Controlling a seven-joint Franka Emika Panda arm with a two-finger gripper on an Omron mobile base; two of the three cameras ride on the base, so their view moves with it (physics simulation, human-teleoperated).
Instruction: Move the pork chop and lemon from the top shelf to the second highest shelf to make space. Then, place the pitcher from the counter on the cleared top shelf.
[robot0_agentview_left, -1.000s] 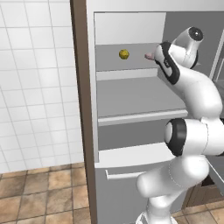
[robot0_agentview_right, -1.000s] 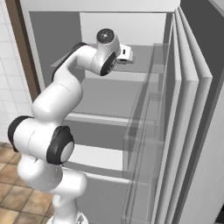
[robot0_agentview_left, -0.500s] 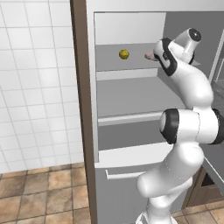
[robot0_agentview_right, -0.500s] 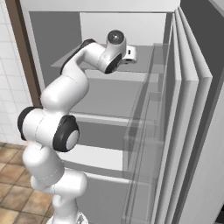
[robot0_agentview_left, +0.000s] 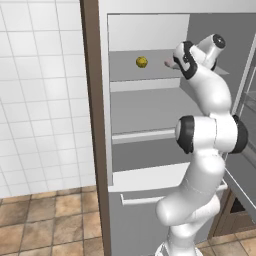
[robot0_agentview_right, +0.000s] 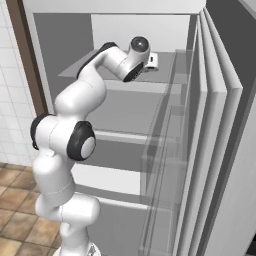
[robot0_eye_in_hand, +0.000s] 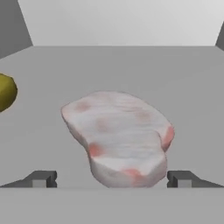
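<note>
At the far left of the left base view a white tiled wall (robot0_agentview_left: 40, 100) stands above a brown tiled floor (robot0_agentview_left: 45, 220), and a dark brown upright (robot0_agentview_left: 95, 125) borders the open fridge. Inside, the lemon (robot0_agentview_left: 142, 62) sits on the top shelf (robot0_agentview_left: 145, 84), toward its left half and well back from the white front rim. To the right of the lemon and apart from it lies the pork chop (robot0_eye_in_hand: 120, 135), a pale pink slab flat on the same shelf; in the left base view just a sliver of it shows beside the arm's wrist. In the hand view the lemon is at the left edge and the chop sits in the middle, just beyond the claw (robot0_eye_in_hand: 112, 179). The claw's two dark tips stand wide apart, one to each side of the chop's near end, holding nothing. Below, the second highest shelf (robot0_agentview_left: 145, 135) is bare. On the right of the right base view the fridge door (robot0_agentview_right: 215, 150) stands open with its clear bins (robot0_agentview_right: 160, 165).
</note>
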